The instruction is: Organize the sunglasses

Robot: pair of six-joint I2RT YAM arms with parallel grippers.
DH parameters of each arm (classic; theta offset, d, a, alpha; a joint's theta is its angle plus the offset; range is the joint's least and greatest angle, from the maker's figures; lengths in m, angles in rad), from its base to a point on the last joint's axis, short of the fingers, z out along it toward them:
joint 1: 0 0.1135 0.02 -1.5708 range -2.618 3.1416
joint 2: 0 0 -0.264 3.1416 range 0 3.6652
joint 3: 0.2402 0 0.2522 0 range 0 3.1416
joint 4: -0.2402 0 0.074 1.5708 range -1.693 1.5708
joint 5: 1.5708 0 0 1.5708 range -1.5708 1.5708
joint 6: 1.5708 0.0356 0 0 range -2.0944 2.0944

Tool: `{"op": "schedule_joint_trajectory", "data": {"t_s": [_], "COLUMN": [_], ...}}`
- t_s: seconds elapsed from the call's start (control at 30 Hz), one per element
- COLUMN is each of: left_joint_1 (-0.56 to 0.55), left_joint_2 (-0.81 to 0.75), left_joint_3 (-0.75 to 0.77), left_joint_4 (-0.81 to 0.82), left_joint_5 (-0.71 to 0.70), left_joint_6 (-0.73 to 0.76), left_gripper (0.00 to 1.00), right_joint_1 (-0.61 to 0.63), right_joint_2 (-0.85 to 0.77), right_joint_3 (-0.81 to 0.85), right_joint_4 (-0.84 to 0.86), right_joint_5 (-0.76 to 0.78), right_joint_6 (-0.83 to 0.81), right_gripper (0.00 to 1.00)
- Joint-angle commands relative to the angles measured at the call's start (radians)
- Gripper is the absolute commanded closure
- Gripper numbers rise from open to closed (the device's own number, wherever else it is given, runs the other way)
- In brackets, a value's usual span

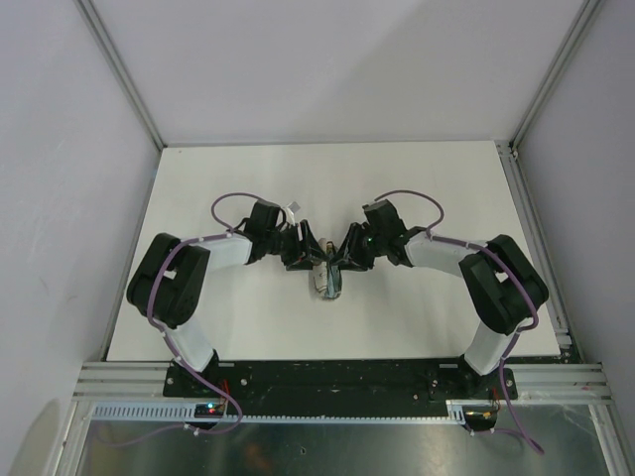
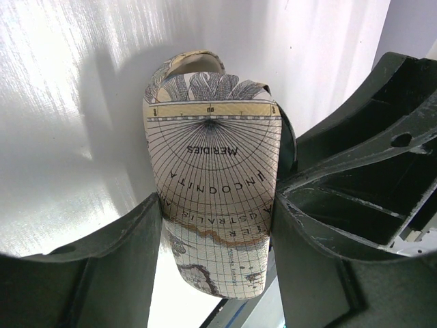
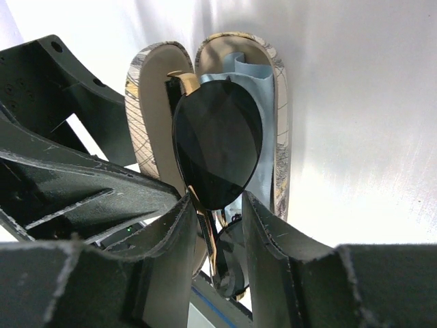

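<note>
The right end effector (image 3: 217,203) holds its fingers part open at the dark-lensed thin-framed sunglasses (image 3: 217,147), lenses jutting ahead into the open map-printed oval case (image 3: 147,102) against a light blue cloth (image 3: 258,89). The left end effector (image 2: 215,205) grips the case's sides.

Both jaws seemingly crowd the case (image 2: 212,191)
</note>
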Motion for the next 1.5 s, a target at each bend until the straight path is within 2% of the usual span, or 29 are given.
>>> {"op": "schedule_joint_trajectory", "data": {"t_s": [0.0,0.5,0.83,1.27,1.47], "left_joint_1": [-0.017,-0.029,-0.025,-0.022,-0.015], "left_joint_2": [-0.015,-0.025,-0.009,-0.005,0.013], "left_joint_3": [-0.031,-0.034,-0.018,-0.012,-0.012], "left_joint_4": [-0.036,-0.002,-0.002,-0.003,-0.003], "left_joint_5": [-0.082,-0.101,-0.054,-0.034,-0.028], "left_joint_6": [0.014,0.002,0.008,0.014,0.026], "left_gripper": [0.51,0.51,0.51,0.51,0.51], "right_joint_1": [0.011,0.038,0.056,0.09,0.075], "right_joint_2": [-0.016,0.011,0.04,0.133,0.083], "right_joint_3": [0.056,0.058,0.064,0.088,0.095], "right_joint_4": [-0.03,-0.031,-0.011,0.002,-0.018], "right_joint_5": [0.015,0.05,0.054,0.069,0.068], "right_joint_6": [0.012,0.018,-0.006,-0.018,-0.034], "right_gripper": [0.63,0.63,0.78,0.79,0.74]}}
